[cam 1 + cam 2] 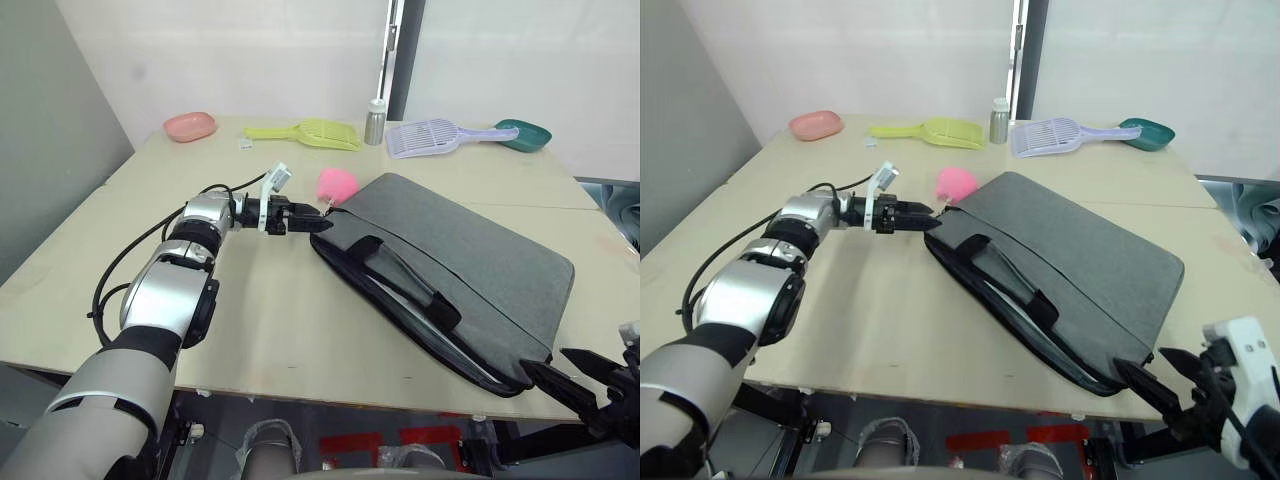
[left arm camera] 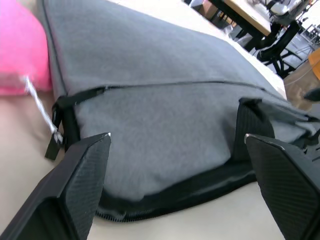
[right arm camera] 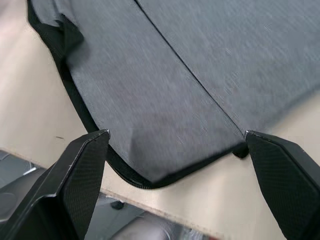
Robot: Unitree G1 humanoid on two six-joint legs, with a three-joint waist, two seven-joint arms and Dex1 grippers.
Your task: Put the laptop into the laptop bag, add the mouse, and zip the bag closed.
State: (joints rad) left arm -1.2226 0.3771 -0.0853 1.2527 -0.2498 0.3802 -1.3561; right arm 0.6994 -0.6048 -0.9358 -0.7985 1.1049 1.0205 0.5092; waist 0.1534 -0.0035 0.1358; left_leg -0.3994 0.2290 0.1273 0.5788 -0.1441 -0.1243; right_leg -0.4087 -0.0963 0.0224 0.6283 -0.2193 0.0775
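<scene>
Nearest the camera, the right gripper (image 1: 1155,378) hangs at the bench's (image 1: 300,330) front edge, its fingers spread wide and empty, just off the near corner of the laptop bag (image 1: 470,260). That flat grey case lies slantwise across the bench with its black strap handles (image 1: 420,285) lying on top and its zip side turned toward the robot's left. A pale strip shows in the gap along that long edge; it may be the laptop's rim, though the view is too poor to be sure, and nothing tells whether the mouse is inside.

At the bag's far corner the left gripper (image 1: 312,222) reaches in, fingers held well apart with nothing between them, right by the zip pull (image 2: 54,137). A pink plush toy (image 1: 337,184) sits touching that same corner.

Judging by the gaping mouth, the step in hand is the closing: the left fingers would need to pinch the small pull and draw it along the edge while the right steadies the near corner.

Farther back stand a pink dish (image 1: 190,126), a yellow scoop (image 1: 310,133), a metal bottle (image 1: 375,122), a lilac scoop (image 1: 435,138) and a teal bowl (image 1: 525,134); what the dish and bowl hold cannot be made out.
</scene>
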